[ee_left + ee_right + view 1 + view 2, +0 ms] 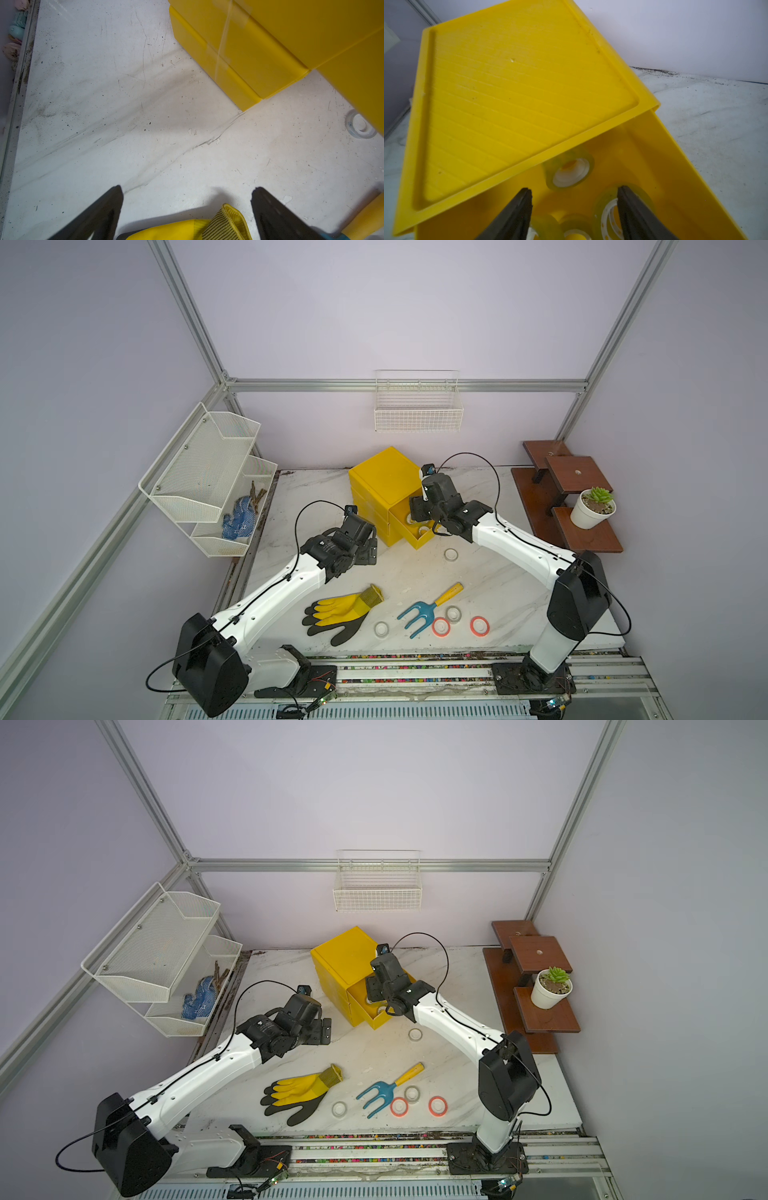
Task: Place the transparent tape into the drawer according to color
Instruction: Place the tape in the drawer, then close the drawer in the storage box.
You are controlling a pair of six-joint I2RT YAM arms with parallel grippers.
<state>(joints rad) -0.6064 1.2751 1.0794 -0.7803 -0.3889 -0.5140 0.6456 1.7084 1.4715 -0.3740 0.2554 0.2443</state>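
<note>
The yellow cabinet (384, 477) (345, 957) stands at the back of the table, its top drawer (424, 542) (376, 1021) pulled out. My right gripper (417, 514) (574, 188) hangs open inside it, above several yellow-green tape rolls (569, 172). One roll (604, 199) leans against a finger. Loose on the table lie a clear roll (451, 554) (359, 126), two more clear rolls (381, 628) (454, 614) and two red rolls (441, 627) (479, 625). My left gripper (368, 551) (188, 188) hovers open and empty left of the cabinet.
A yellow-and-black glove (336, 614) and a blue hand fork (424, 610) lie among the front rolls. A wooden step shelf (582, 481) with a potted plant (592, 510) stands at the right. White wire baskets (417, 410) (208, 481) hang on the walls.
</note>
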